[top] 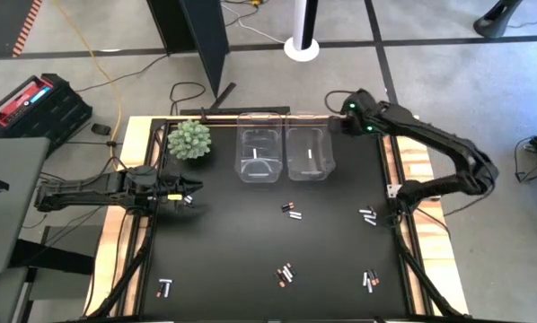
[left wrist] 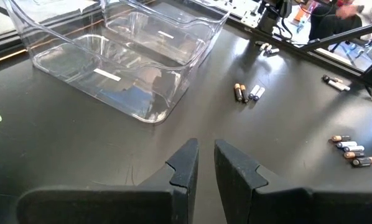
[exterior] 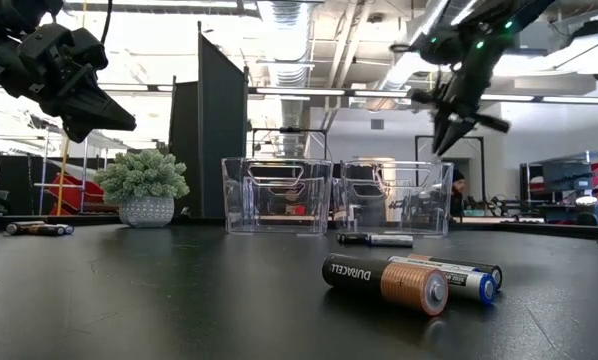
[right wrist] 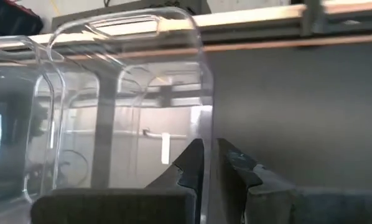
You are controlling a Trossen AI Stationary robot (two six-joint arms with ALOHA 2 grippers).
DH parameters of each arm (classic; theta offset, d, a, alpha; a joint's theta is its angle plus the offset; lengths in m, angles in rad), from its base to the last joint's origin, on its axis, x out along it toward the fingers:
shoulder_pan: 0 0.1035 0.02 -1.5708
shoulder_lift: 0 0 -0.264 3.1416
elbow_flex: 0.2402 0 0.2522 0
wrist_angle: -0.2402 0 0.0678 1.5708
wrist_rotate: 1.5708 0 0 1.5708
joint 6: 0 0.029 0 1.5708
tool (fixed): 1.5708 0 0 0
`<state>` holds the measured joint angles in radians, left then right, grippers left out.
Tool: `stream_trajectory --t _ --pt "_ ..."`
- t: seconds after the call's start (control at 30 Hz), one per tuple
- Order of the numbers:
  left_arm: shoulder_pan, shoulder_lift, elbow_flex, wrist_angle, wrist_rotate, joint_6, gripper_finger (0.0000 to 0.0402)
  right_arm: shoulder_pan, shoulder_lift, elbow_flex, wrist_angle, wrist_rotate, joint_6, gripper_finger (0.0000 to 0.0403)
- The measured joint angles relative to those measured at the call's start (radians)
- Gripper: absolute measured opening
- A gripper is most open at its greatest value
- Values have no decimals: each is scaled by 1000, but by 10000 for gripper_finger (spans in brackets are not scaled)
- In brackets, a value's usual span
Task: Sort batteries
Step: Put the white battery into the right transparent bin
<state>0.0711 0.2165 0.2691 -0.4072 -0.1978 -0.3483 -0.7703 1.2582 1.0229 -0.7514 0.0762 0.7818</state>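
Two clear bins stand side by side at the table's far middle, the left bin (top: 258, 154) and the right bin (top: 309, 152). Each has one white label on its floor (top: 252, 154) (top: 310, 154). Several batteries lie loose on the black table in small groups (top: 290, 211) (top: 368, 215) (top: 285, 274) (top: 370, 281) (top: 164, 288). My right gripper (top: 336, 121) hangs in the air beside the right bin's far right corner, pointing down, shut and holding nothing (right wrist: 209, 155). My left gripper (top: 195, 190) waits above the table's left side, shut and holding nothing (left wrist: 206, 163).
A small green plant in a pot (top: 189, 140) stands left of the bins, close to my left gripper. The wooden table frame (top: 412, 161) borders the black mat. In the low view a dark copper-ended battery (exterior: 387, 280) lies nearest the front edge.
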Motion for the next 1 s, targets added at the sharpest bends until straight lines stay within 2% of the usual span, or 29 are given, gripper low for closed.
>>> stream_trajectory --t 0.17,0.37,0.7,1.0 --pt "0 0 0 0 0 -4 50 -4 -110 0 -131 0 -15 61" --pt "0 0 0 -3 0 -4 50 35 -182 0 -249 1 -31 61" --pt "0 0 0 -5 0 -4 50 71 -191 -1 -320 1 -34 61" --pt "0 0 0 -5 0 -4 50 76 -185 -30 -387 1 -113 61"
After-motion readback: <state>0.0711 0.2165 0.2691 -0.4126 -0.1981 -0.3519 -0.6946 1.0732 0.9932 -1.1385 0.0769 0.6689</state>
